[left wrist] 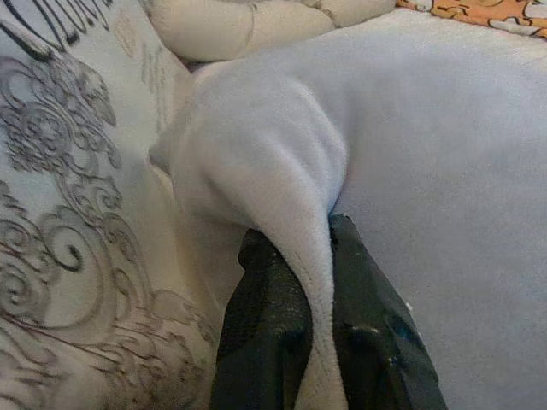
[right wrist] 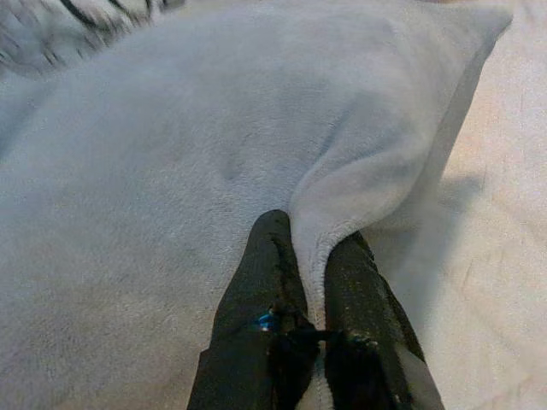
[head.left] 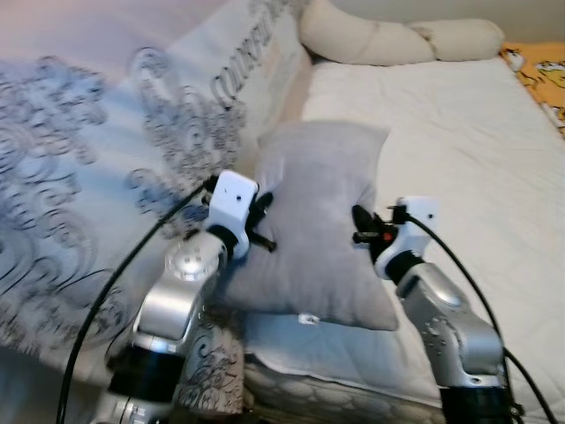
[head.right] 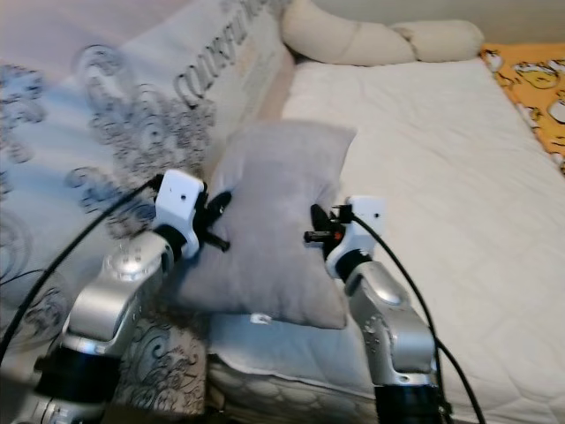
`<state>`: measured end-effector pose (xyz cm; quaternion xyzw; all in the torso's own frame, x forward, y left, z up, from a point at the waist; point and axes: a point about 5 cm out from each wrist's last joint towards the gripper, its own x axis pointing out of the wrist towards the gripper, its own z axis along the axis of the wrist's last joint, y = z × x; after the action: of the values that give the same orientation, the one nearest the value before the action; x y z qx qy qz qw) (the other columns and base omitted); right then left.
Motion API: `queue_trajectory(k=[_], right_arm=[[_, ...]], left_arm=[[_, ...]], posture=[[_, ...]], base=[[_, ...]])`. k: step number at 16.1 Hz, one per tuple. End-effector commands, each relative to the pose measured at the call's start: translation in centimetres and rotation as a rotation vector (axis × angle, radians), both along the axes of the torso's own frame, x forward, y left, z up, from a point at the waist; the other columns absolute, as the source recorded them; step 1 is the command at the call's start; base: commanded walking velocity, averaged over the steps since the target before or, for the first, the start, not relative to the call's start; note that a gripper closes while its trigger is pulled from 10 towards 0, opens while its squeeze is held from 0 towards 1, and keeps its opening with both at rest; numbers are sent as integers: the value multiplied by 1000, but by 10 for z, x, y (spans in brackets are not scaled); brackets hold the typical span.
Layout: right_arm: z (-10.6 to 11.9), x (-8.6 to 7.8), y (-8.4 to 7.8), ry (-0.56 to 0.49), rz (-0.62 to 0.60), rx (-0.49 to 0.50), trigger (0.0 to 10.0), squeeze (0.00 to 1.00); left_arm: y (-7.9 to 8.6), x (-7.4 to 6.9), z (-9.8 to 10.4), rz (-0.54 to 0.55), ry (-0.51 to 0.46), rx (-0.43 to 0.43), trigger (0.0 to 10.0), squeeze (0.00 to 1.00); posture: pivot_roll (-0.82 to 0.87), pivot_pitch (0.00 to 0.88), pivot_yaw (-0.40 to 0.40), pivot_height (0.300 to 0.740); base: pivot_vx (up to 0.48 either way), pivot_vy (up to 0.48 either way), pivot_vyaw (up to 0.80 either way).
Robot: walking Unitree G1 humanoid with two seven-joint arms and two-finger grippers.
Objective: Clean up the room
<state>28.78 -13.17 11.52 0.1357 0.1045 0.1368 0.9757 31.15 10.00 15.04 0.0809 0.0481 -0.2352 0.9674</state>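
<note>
A grey velvety pillow hangs above the white mattress, held at both side edges. My left gripper is shut on the pillow's left edge; the left wrist view has a fold of grey pillow pinched between the black fingers. My right gripper is shut on the pillow's right edge, and the right wrist view has the pillow seam squeezed between its fingers.
A patterned white and grey duvet is heaped along the left of the bed. A cream bolster pillow lies at the head. An orange printed cloth sits at the far right edge. Black cables run along both arms.
</note>
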Motion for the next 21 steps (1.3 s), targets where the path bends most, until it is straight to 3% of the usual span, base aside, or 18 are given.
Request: queue_trajectory(k=[1, 3, 5, 8, 12, 16, 19, 21], right_arm=[[3, 7, -2, -13, -31, -3, 10000, 0], [-9, 23, -3, 35, -46, -39, 10000, 0], [-14, 34, -5, 57, -68, -52, 10000, 0], [-26, 56, -10, 100, -94, -72, 10000, 0], [-32, 74, -14, 152, -141, -105, 10000, 0], [-28, 82, -11, 156, -147, -131, 10000, 0], [-34, 81, -4, 178, -137, -128, 10000, 0], [-44, 76, 2, 216, -141, -157, 10000, 0]], left_arm=[[-15, 3, 15, -71, -77, 6, 10000, 0], [-34, 17, 17, -123, -78, 27, 10000, 0], [-41, 25, 18, -139, -81, 52, 10000, 0], [-47, 45, 20, -133, -80, 96, 10000, 0], [-42, 57, 31, -124, -106, 136, 10000, 0], [-33, 65, 50, -83, -167, 133, 10000, 0], [-41, 60, 68, -108, -229, 141, 10000, 0], [-46, 57, 68, -126, -220, 134, 10000, 0]], posture=[[-12, 0, 78, 740], [-4, 0, 75, 740], [2, 0, 78, 740], [5, 0, 102, 740], [48, 0, 119, 740], [120, 66, 98, 740], [190, 126, 86, 740], [210, 153, 88, 740]], base=[[0, 0, 0], [0, 0, 0], [0, 0, 0], [0, 0, 0], [0, 0, 0], [0, 0, 0], [0, 0, 0], [0, 0, 0]])
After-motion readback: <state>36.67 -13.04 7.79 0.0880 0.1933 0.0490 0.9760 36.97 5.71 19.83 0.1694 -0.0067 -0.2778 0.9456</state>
